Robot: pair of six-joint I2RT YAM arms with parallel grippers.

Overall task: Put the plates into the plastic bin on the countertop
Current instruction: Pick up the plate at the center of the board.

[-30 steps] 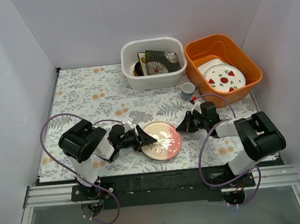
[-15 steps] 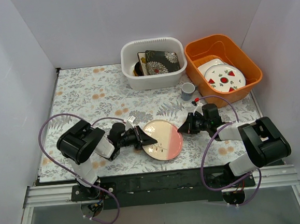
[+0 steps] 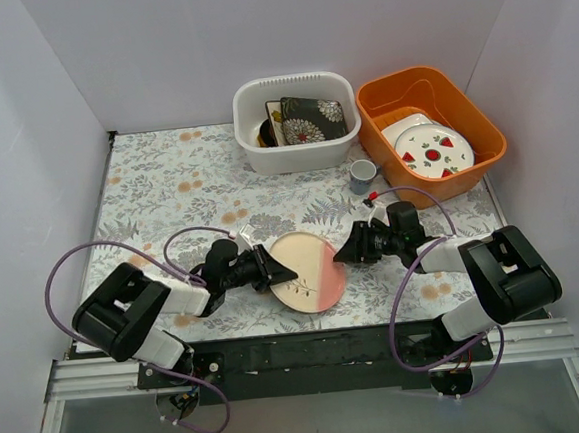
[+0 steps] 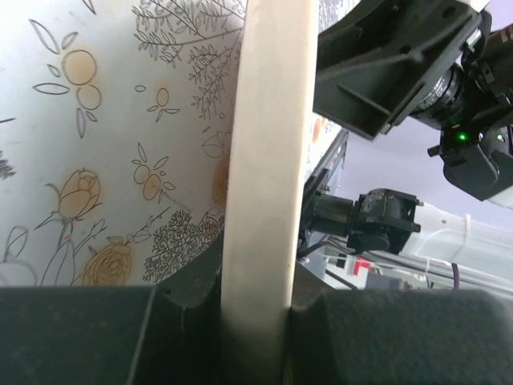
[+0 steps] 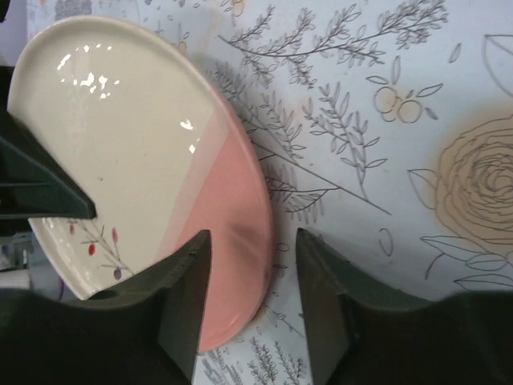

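Left hand: I'm watching my left hand clamping shut on the left rim of the pink plate, lower centre of the top view. In its wrist view the plate's cream edge is running upright between the two dark fingers, pinched from both sides.

Right hand: my right hand is sitting opened at the plate's right edge. In its wrist view the fingers are standing apart on either side of the pink rim. I cannot tell whether either one is touching it.

Pink plate: it is showing half cream and half pink, with a small twig motif. It is lying low over the counter between the two hands, outside the bin. I cannot tell whether it is lying flat or tipped.

Plastic bin: the plastic bin is sitting at upper centre, well apart from the pink plate. It is holding a black white-flowered square plate and a cream square plate just left of that.

Orange tub: the orange tub is sitting just right of the bin, carrying white round plates with red fruit marks.

Cup: a small cup is standing on the counter, just below the gap between the two tubs.
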